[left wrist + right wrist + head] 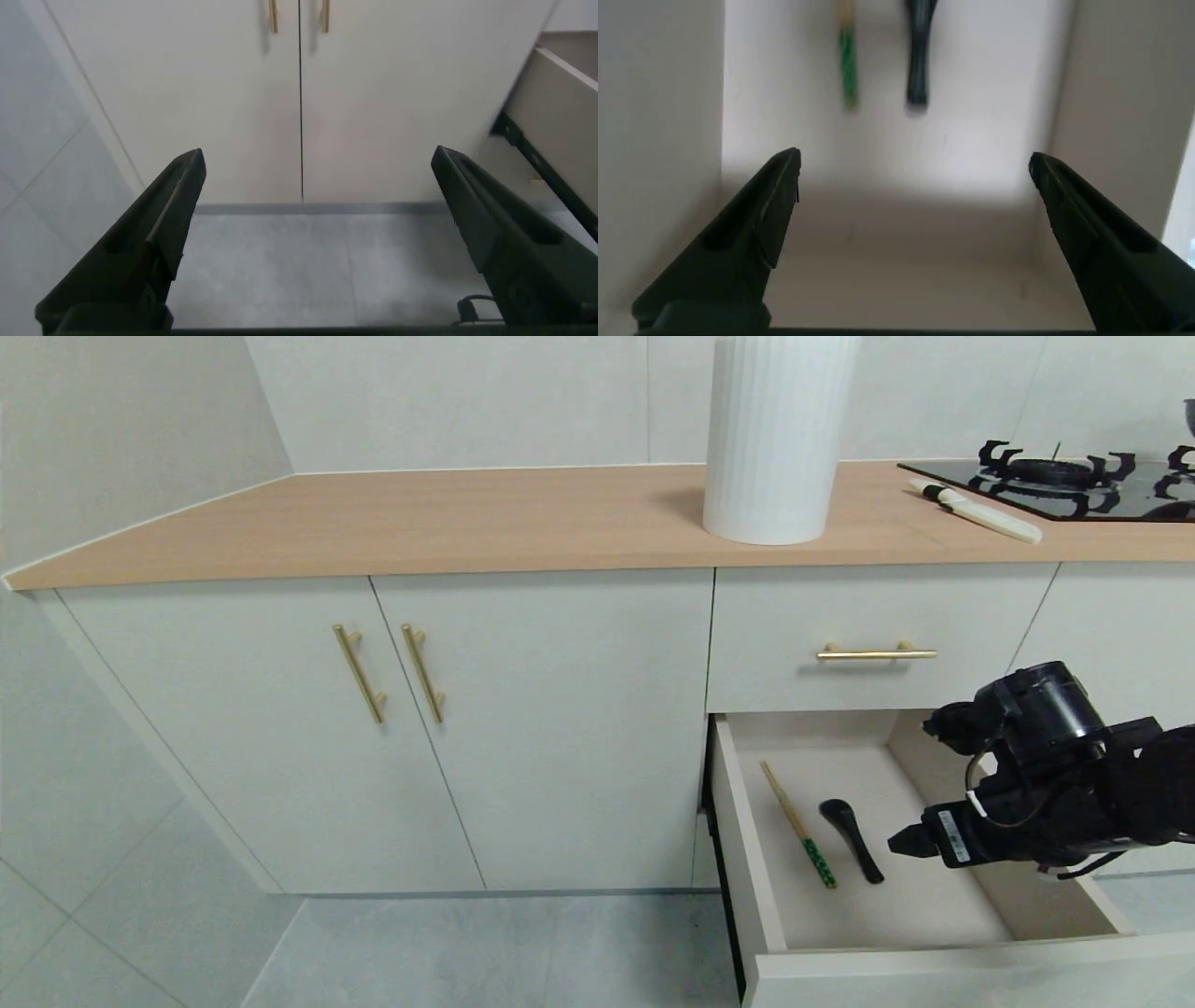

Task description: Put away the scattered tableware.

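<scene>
Right gripper (913,168) fingers spread wide, holding nothing, above drawer (742,821); lift clear of chopsticks (795,821), spoon (854,840); probably knife (976,511) next.

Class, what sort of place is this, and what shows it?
Probably a kitchen: a gas hob in the wooden counter, a knife at its edge, and a drawer holding chopsticks and a spoon.

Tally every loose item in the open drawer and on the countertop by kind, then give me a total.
Chopsticks, lying together as one set: 1, in the open drawer
Black spoon: 1, in the same drawer
Knife: 1, on the countertop
White ribbed container: 1, on the countertop
Total: 4
</scene>
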### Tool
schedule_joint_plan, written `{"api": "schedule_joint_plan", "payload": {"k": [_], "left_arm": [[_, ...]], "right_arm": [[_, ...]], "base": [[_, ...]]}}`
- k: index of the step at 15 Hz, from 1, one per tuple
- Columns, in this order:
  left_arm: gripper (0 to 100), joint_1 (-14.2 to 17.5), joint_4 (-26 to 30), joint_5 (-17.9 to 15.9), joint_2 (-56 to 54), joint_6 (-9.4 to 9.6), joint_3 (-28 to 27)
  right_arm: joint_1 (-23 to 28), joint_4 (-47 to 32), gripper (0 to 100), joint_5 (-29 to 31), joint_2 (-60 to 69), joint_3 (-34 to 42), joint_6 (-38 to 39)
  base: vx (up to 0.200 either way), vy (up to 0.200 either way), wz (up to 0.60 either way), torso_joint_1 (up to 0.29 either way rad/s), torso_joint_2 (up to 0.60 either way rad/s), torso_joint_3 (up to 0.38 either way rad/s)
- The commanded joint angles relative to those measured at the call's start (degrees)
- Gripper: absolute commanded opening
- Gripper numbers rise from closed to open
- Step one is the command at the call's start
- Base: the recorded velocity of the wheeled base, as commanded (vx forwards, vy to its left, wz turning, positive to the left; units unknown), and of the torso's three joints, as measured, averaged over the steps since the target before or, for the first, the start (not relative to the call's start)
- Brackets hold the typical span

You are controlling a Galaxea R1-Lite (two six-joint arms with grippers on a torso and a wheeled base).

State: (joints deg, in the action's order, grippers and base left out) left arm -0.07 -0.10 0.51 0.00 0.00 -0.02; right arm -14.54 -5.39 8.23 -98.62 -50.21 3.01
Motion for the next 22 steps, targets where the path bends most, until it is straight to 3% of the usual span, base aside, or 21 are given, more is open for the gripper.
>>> {"api": "schedule_joint_plan", "payload": {"k": [1, 11, 15, 22], "left_arm": [[100, -0.01, 0.01, 0.02, 0.0, -0.09, 0.02], [100, -0.01, 0.01, 0.02, 0.0, -0.09, 0.02], [100, -0.01, 0.01, 0.02, 0.0, -0.09, 0.02], [100, -0.01, 0.01, 0.02, 0.0, -0.09, 0.02]], "right_arm": [[-0.84, -2.26, 100, -0.67, 3.35, 0.12, -0.81], [-5.32, -24.49, 100, -4.1, 8.71, 1.08, -13.91], [-9.71, -25.81, 100, -3.48, 5.99, 3.02, -14.7], [-10.42, -25.55, 100, -2.69, -0.43, 3.02, -14.44]], "base": [[0.0, 0.0, 0.0, 0.0, 0.0, 0.0], [0.0, 0.0, 0.0, 0.0, 0.0, 0.0], [0.0, 0.0, 0.0, 0.0, 0.0, 0.0], [0.0, 0.0, 0.0, 0.0, 0.0, 0.0]]}}
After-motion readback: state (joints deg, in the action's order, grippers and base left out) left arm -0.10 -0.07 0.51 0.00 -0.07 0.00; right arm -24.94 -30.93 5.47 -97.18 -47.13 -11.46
